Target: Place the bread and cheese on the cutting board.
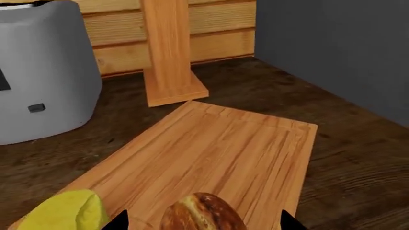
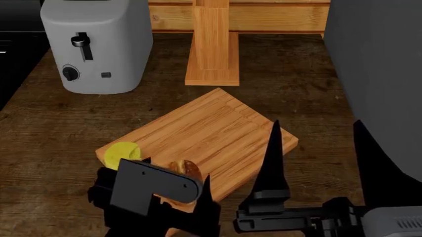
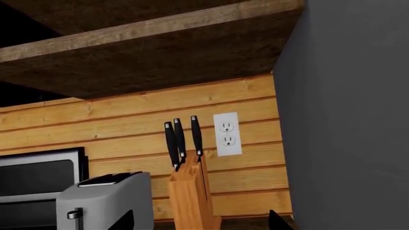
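Observation:
The cutting board (image 2: 218, 126) lies slantwise on the dark wooden counter. The bread (image 1: 203, 215) is at the board's near end, between the fingertips of my left gripper (image 1: 203, 223). The jaws stand wide apart, with gaps on both sides of the roll. The cheese (image 1: 73, 211) sits at the board's near corner beside the bread; it also shows in the head view (image 2: 122, 154). My left gripper's body half hides the bread (image 2: 188, 168) in the head view. My right gripper (image 2: 316, 126) is open and empty, raised and pointing forward at the right of the board.
A grey toaster (image 2: 99, 44) stands at the back left. An upright wooden knife block (image 2: 212, 44) with several knives stands behind the board against the plank wall. A large grey wall or cabinet (image 2: 382, 74) bounds the right side. A microwave (image 3: 38, 177) is at the far left.

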You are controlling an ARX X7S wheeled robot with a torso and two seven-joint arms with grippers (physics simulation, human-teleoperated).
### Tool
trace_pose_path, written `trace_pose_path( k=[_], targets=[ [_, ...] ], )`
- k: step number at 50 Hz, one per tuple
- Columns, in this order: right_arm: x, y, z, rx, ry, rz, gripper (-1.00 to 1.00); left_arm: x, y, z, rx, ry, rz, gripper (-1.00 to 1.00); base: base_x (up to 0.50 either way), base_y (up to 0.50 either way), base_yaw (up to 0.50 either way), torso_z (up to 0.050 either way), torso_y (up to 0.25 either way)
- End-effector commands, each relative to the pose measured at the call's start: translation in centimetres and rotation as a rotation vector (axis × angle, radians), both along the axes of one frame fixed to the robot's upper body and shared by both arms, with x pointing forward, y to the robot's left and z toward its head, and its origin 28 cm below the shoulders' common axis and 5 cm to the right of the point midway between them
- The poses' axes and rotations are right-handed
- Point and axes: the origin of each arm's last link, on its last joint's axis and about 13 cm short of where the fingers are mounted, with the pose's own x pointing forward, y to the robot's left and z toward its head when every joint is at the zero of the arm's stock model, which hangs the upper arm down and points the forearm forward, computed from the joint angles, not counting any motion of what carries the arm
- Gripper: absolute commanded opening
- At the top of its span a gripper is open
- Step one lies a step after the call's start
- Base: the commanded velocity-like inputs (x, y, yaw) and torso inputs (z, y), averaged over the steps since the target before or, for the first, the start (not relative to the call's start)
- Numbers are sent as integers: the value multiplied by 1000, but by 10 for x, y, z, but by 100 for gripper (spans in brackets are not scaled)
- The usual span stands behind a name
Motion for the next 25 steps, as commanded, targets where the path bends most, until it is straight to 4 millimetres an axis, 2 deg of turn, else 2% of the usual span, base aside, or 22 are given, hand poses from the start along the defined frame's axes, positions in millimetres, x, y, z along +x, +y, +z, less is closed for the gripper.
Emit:
trace_pose_path(
  k=[1,7,10,14,21,25],
  targets=[
    [1,-2,1,-12,-23,-15,100,-12,0,29,-7,-130,15,100,0,0,0,0,0],
    [-1,-2,3,-11,-29,-13,100,-25,4,47,-19,-219,25,100,0,0,0,0,0],
    [-2,0,4,-17,-34,-10,100,-36,9,56,-5,-320,35,100,0,0,0,0,0],
    [-5,4,9,-33,-45,-11,100,-54,15,66,-74,-358,-39,100,0,0,1,0,0],
    [-9,3,13,-24,-61,-33,100,-69,45,68,-92,-425,-10,100,0,0,0,0,0],
    [-12,4,15,-29,-70,-35,100,-72,54,67,-117,-437,13,100,0,0,0,0,0]
  ],
)
